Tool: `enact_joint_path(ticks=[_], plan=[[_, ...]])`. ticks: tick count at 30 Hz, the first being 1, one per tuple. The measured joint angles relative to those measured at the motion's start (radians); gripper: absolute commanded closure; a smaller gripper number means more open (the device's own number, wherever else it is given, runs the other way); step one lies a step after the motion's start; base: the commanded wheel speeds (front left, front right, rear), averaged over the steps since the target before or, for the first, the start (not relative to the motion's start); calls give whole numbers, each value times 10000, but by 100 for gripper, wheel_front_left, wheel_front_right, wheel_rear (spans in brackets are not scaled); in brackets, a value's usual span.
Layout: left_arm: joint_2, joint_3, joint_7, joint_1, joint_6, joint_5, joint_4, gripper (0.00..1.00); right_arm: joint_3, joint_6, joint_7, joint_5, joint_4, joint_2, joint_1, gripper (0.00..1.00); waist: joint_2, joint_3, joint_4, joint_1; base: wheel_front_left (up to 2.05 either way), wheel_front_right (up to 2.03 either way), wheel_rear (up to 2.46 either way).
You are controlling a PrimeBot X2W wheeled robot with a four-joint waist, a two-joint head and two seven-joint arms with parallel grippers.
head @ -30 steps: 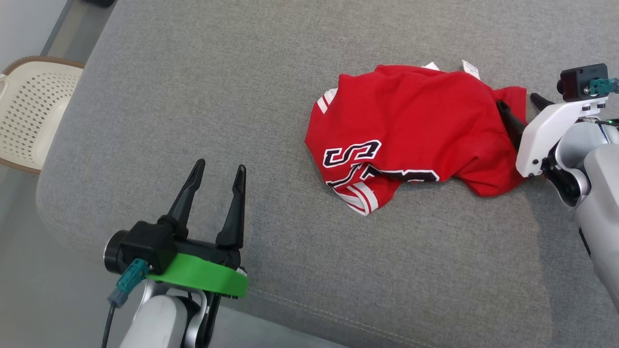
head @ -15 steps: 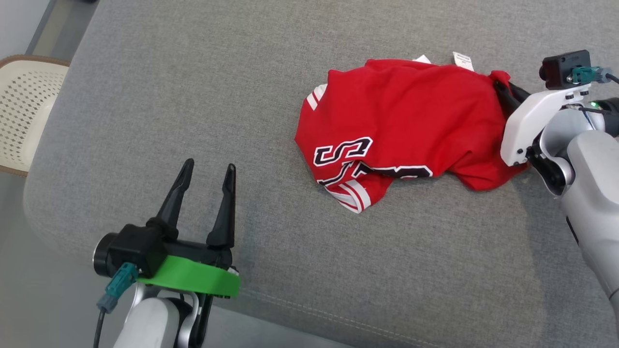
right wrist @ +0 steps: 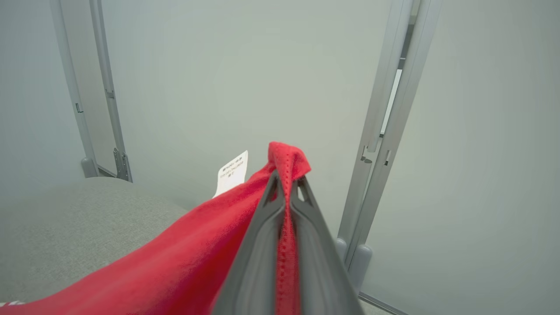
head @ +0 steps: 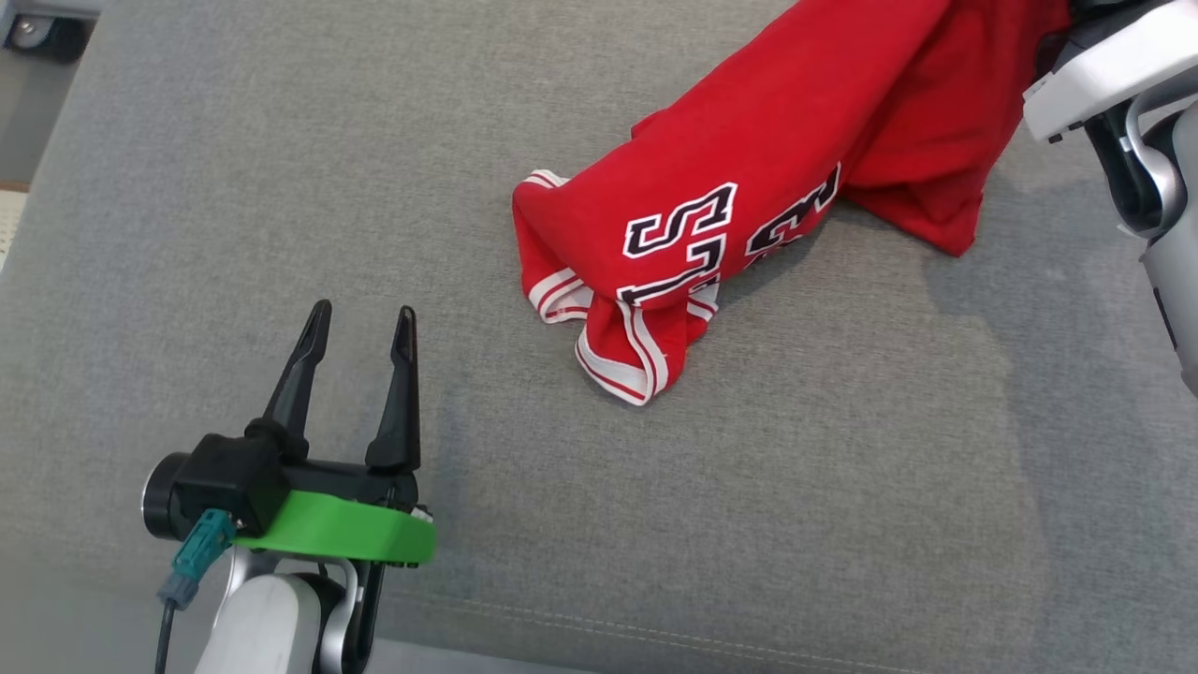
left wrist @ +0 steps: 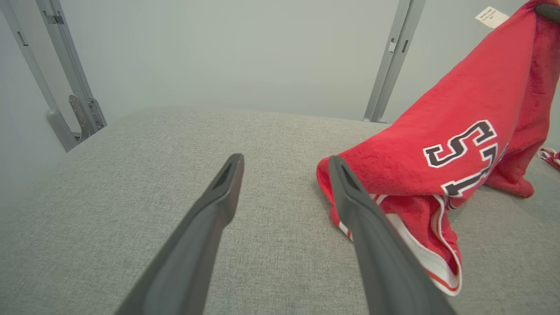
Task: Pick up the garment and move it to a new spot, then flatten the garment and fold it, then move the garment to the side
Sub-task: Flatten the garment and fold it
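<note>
Garment (head: 711,178), head view: a second ago it lay in a heap on the cushion (head: 281,140); now one end is raised toward the upper right and the striped hem and a red fold still touch the cushion; the left hand (head: 364,309) is released, empty, well apart. Left wrist view: the cloth slopes down from the upper right. Right wrist view: the right hand (right wrist: 286,183), wide a second ago, is clenched on a red fold beside a label (right wrist: 232,173); I judge the pick-up has begun and the carry comes next.
</note>
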Motion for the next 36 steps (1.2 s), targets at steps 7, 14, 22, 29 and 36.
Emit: enact_joint_path(ticks=[7, 14, 22, 29, 36], plan=[[0, 171, 0, 12, 0, 56, 0, 0, 581, 0, 27, -109, -993, -27, 531, 100, 0, -294, -795, 0, 0, 0, 0], [2, 550, 0, 284, 6, 56, -102, 0, 792, 2, 136, 337, -1260, 196, 3591, 100, 0, -678, -1586, 0, 0, 0, 0], [17, 895, 0, 465, 15, 58, -320, 0, 516, -36, 140, 479, -1751, 270, 5901, 100, 0, -1025, -2577, 0, 0, 0, 0], [25, 993, -2, 689, 13, 119, -479, 0, 163, -474, 140, 190, -1685, -326, 7045, 100, 0, -1232, -3454, 0, 0, 0, 0], [35, 123, 4, 605, -370, 132, -221, 0, 15, -466, 173, 27, -1595, -529, 7561, 100, 0, -1334, -4032, 0, 0, 0, 0]])
